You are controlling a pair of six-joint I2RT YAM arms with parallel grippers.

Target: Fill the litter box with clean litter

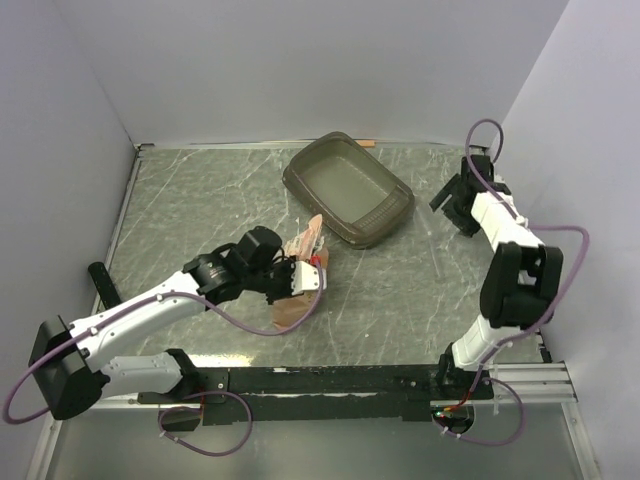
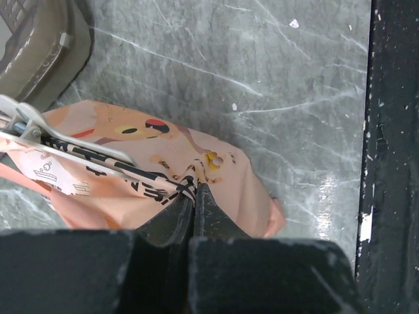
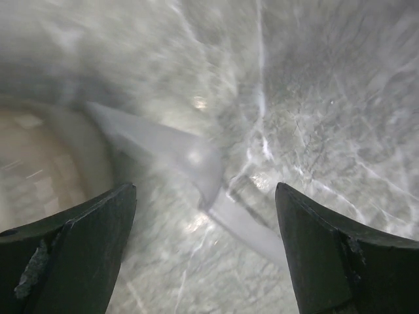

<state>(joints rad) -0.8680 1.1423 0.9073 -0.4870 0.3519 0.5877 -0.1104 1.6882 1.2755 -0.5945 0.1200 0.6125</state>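
The grey-brown litter box [image 1: 350, 190] stands at the back middle of the table; its corner shows in the left wrist view [image 2: 39, 46] and its rim in the right wrist view [image 3: 78, 140]. No loose clean litter shows in any view. An orange-pink printed bag [image 1: 300, 262] lies in front of the box, closed by a pale clip [image 2: 65, 140]. My left gripper [image 1: 303, 280] is shut on the bag's edge [image 2: 194, 190]. My right gripper [image 1: 452, 197] hangs open and empty just right of the box [image 3: 205, 196].
A clear plastic strip lies on the table below my right gripper, beside the box. The black base rail [image 1: 330, 380] runs along the near edge and shows in the left wrist view [image 2: 393, 131]. Walls close the back and sides.
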